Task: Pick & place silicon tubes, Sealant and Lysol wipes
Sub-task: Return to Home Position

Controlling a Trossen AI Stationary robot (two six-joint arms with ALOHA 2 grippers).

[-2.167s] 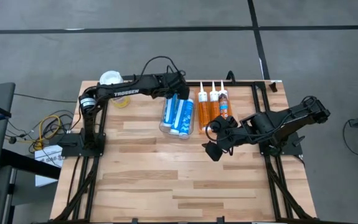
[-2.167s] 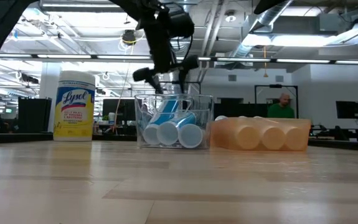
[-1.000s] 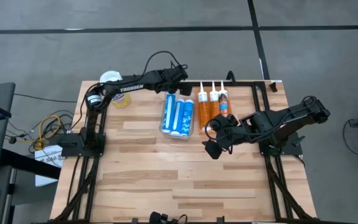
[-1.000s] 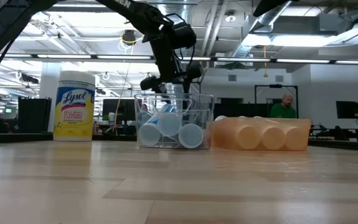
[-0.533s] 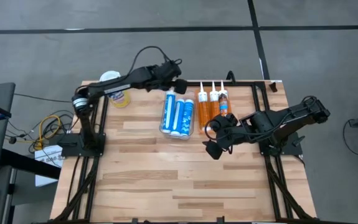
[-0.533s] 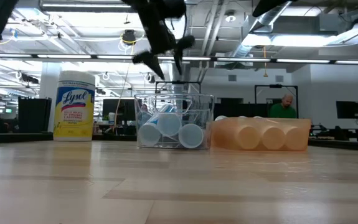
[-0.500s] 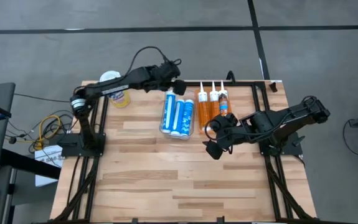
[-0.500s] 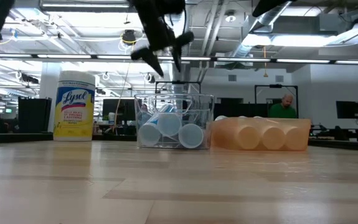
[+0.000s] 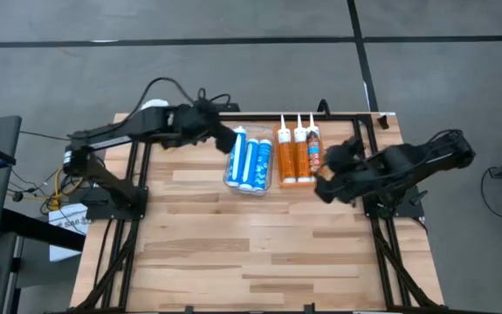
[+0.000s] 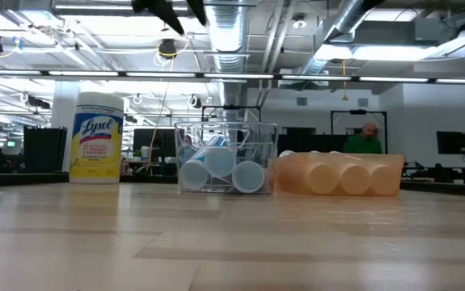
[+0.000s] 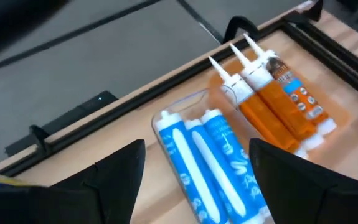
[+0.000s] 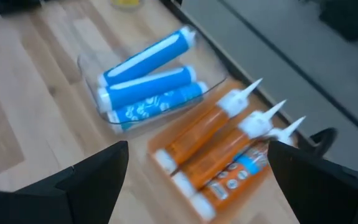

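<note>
The Lysol wipes [image 10: 96, 136], a wide canister with a white lid and yellow label, stand upright at the table's far left; in the high view my left arm mostly covers them [image 9: 152, 105]. Three blue tubes [image 9: 249, 160] lie in a clear bin [image 11: 185, 102]. Three orange tubes [image 9: 296, 153] lie in an orange tray [image 12: 166, 140] to the right of the bin. My left gripper [image 9: 224, 137] is open and empty, high above the table just left of the bin. My right gripper [image 9: 325, 172] is open and empty, just right of the orange tray.
A black frame rail [image 9: 347, 116] runs along the table's far edge behind the tubes. Bare wooden tabletop [image 9: 259, 253] fills the near half. Cables [image 9: 58, 183] hang off the left side. A person [image 10: 366, 139] shows far off in the room.
My left gripper has risen from above the clear bin and swung toward the table's left edge, staying open and empty. My right gripper has drawn back toward the table's right edge and turned. The blue tubes have shifted slightly in the bin; the orange tubes and the canister have stayed where they were.
</note>
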